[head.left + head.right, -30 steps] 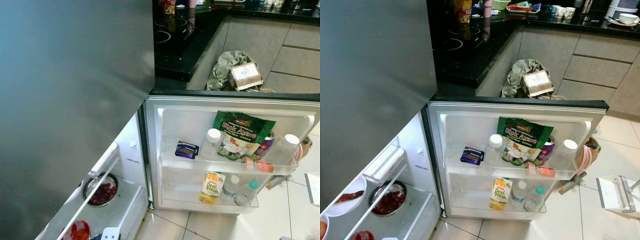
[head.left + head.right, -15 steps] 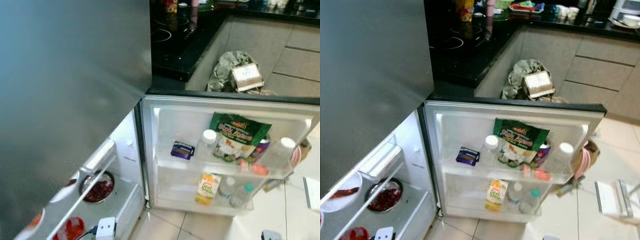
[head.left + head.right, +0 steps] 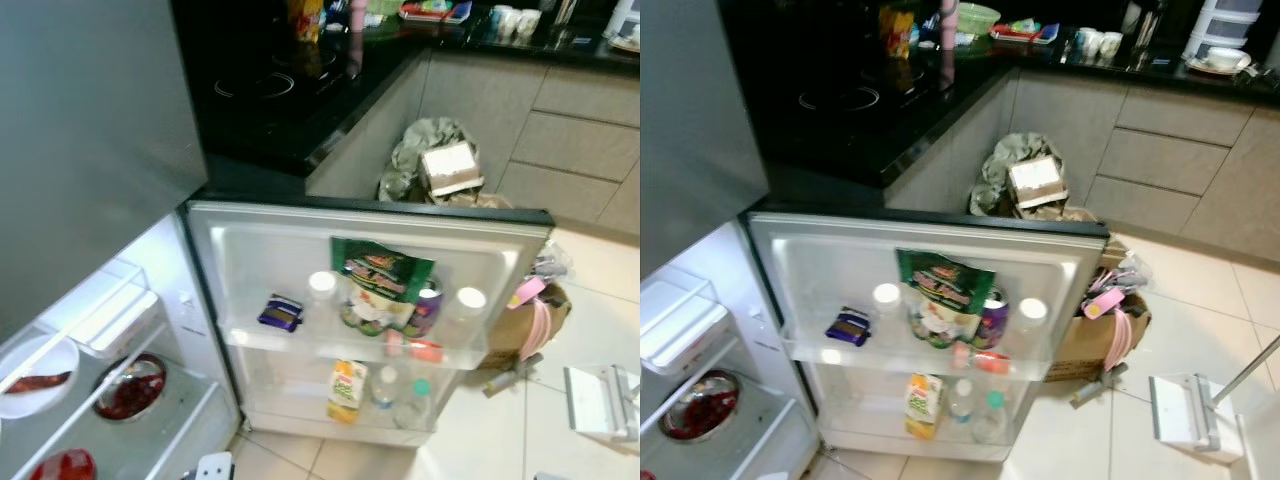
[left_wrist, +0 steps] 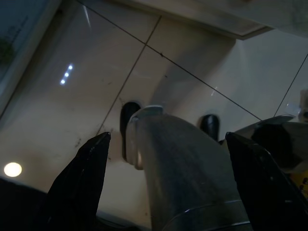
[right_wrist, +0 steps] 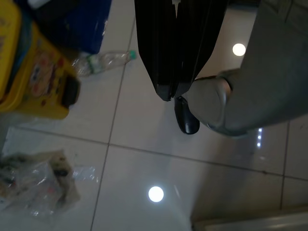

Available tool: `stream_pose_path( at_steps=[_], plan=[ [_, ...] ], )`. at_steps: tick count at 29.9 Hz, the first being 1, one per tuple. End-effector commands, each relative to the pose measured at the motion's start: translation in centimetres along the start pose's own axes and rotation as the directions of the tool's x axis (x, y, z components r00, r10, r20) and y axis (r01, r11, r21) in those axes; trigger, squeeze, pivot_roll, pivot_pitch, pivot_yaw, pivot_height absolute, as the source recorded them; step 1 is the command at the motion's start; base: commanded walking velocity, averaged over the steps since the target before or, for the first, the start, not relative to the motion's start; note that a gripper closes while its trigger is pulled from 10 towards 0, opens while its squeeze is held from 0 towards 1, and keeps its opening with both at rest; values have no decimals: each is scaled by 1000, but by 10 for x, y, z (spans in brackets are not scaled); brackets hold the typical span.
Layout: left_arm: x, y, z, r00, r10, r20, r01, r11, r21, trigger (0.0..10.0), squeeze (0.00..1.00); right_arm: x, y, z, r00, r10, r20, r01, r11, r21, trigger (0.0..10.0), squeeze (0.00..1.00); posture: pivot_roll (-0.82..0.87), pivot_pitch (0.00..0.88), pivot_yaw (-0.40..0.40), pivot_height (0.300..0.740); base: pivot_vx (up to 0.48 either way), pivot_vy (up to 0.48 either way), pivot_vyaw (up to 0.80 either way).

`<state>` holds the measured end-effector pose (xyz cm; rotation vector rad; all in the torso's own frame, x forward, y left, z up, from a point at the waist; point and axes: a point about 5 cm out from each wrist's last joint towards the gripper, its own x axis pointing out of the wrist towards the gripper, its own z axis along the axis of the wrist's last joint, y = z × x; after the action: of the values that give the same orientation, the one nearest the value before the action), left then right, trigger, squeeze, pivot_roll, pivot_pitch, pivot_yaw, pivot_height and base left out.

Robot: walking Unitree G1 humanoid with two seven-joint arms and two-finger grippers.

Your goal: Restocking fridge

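White moulded plastic lines the open fridge door (image 3: 250, 235), whose two clear shelves are already partly stocked. On the upper shelf a dark blue packet (image 3: 280, 312) lies at 9 o'clock of a glossy green foil snack bag (image 3: 378, 285), with white-capped bottles (image 3: 322, 287) and a purple can (image 3: 428, 305) crowded beside it. On the lower shelf a yellow juice carton (image 3: 345, 389) stands just beside two clear water bottles (image 3: 382, 385). Inside the fridge body, at 8 o'clock of the door, a steel bowl of red fruit (image 3: 130, 385) sits under a glass shelf, near a white plate (image 3: 35, 362).

The step in hand is judged to be a turn away from the fridge to fetch more stock, since nothing is carried. The left gripper (image 4: 168, 159) hangs over glossy pale floor tiles (image 4: 57, 110), its two black fingers spread wide and empty. The right gripper (image 5: 174, 62) hangs likewise, its fingers pressed together with nothing between them. On the tiles near it a yellow plastic container (image 5: 29, 72), a fallen clear bottle (image 5: 103, 60) and a crumpled clear bag (image 5: 38, 185) can be made out; these are probably the goods to be stocked.

The next move calls for one such item to be reached and grasped: the bottle is smooth, round and likely to roll, while the bag is limp and will sag.
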<state>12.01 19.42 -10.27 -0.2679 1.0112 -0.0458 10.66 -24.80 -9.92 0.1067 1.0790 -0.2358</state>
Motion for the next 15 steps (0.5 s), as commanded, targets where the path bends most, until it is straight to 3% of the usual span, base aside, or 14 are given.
stream_pose_path(
  at_steps=[1, 3, 6, 15],
  plan=[
    [0, -2, -5, 1000, -4, -20, 4, 1000, -7, 10000, 0, -1, -6, 4, 1000, -12, 18, 12, 1000, 5, 10000, 0, -30, 0, -23, 740, 0, -480, 0],
    [0, -2, -5, 1000, -3, -18, 3, 1000, -6, 10000, 0, 0, -6, 8, 999, 8, 39, -9, 1000, 7, 10000, 0, -32, 0, -22, 740, 0, -480, 0],
    [0, -1, -3, 1000, -4, -16, 4, 1000, -5, 10000, 0, 0, -5, 13, 997, 38, 68, -39, 999, 8, 10000, 0, -33, 0, -22, 740, 0, -480, 619],
    [-1, 0, -4, 1000, 3, -21, -3, 1000, -5, 10000, 0, 0, -4, 16, 995, 65, 79, -67, 998, 14, 10000, 0, -32, 0, -23, 740, 0, 0, 706]
  ],
)
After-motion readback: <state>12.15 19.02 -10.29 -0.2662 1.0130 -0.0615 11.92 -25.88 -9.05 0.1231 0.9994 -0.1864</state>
